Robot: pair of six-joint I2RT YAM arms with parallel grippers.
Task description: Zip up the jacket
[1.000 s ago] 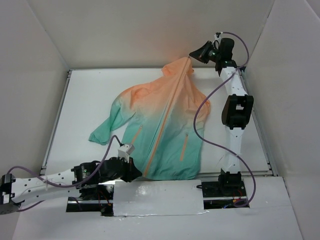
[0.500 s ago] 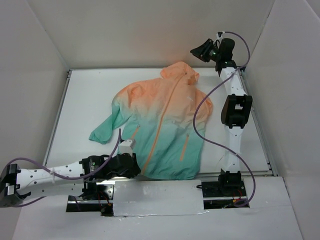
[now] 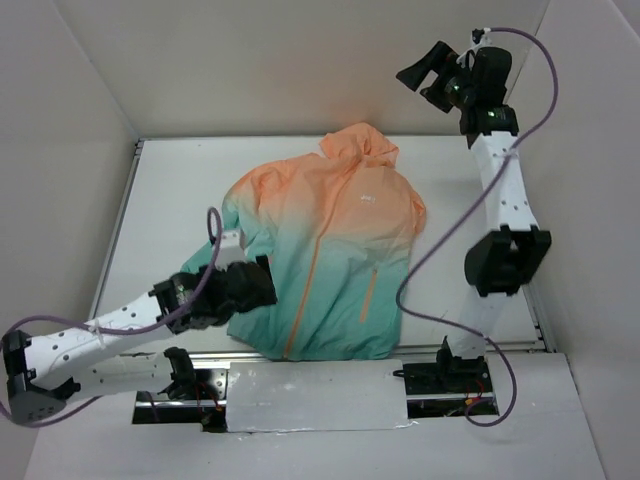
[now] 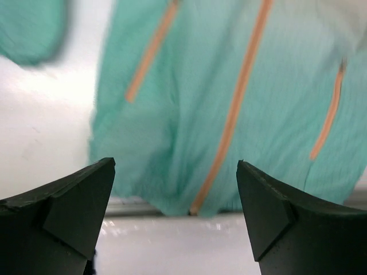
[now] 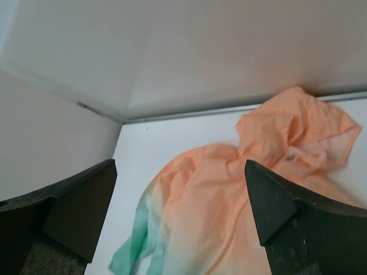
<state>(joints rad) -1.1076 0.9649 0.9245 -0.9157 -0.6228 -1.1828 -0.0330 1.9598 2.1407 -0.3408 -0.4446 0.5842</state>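
**Top external view.** The thin hooded windbreaker jacket point(image 3: 330, 250), peach-orange at the shoulders and teal below, lies front-up on the white table point(image 3: 170, 190), hood toward the far wall and hem at the near edge. Its orange front zipper point(image 3: 308, 295) runs as one closed line through the teal part. Against the peach fabric above, the line is too faint to confirm closure up to the collar. The left gripper point(image 3: 262, 283) hangs over the jacket's left side, near the sleeve. The right gripper point(image 3: 415, 75) is held high against the back wall, well apart from the hood.

**Left wrist view.** The dark fingers point(image 4: 57, 212) are spread wide with nothing between them. Below lies the teal lower body, the front zipper between the two orange pocket zips point(image 4: 150, 54), and the hem just beside the table edge.

**Right wrist view.** The fingers point(image 5: 63, 206) are spread and empty. The peach hood point(image 5: 298, 129) and shoulders lie below, untouched.

**Assessment.** The zipping appears done or nearly done. The step in hand is judged to be clearing the arms. To do it well, lift the left gripper straight up before any sideways travel, so the fingers cannot snag and drag the light fabric, and verify the slider at the collar
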